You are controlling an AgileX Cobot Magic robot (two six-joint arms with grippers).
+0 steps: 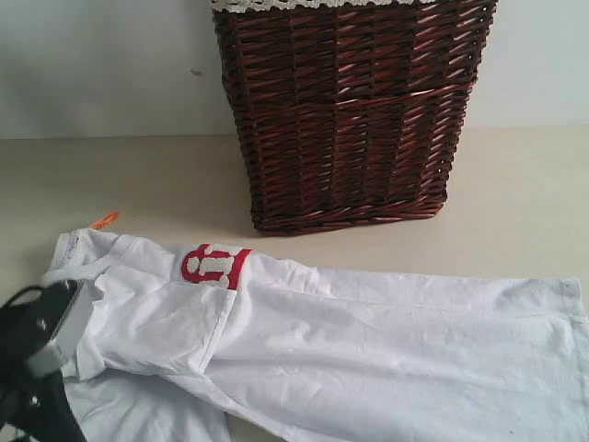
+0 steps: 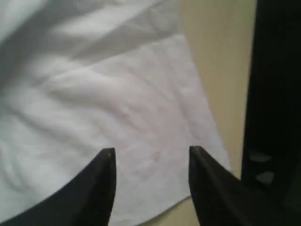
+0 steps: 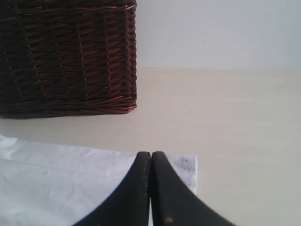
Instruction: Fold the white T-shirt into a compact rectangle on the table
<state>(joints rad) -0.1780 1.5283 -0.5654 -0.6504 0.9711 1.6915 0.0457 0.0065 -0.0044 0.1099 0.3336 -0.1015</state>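
Cloth, soft and white, covers much of the near side of the table (image 1: 515,203): it is the white T-shirt (image 1: 368,341), lying flat with a few gentle creases and one side folded in over its middle. One fluffy white letter (image 1: 214,265) edged in thick red peeks out beside the fold, and any other letters are hidden. A small orange tag (image 1: 106,219) sticks out at the neck end, on the left of the exterior view. The table is smooth and pale cream. Behind the shirt stands a tall dark brown basket (image 1: 350,120) made of woven sticks, with a strip of white lace (image 1: 313,5) on its rim. Its top is cut off by the picture edge, so what is inside cannot be seen. The shirt runs off the bottom edge too. The left gripper (image 2: 151,153) is black with pointed tips, and its jaws stand apart above the shirt with nothing between them. The right gripper (image 3: 151,155) has its two black tips pressed tight together over a corner of the shirt, and no cloth shows between them.
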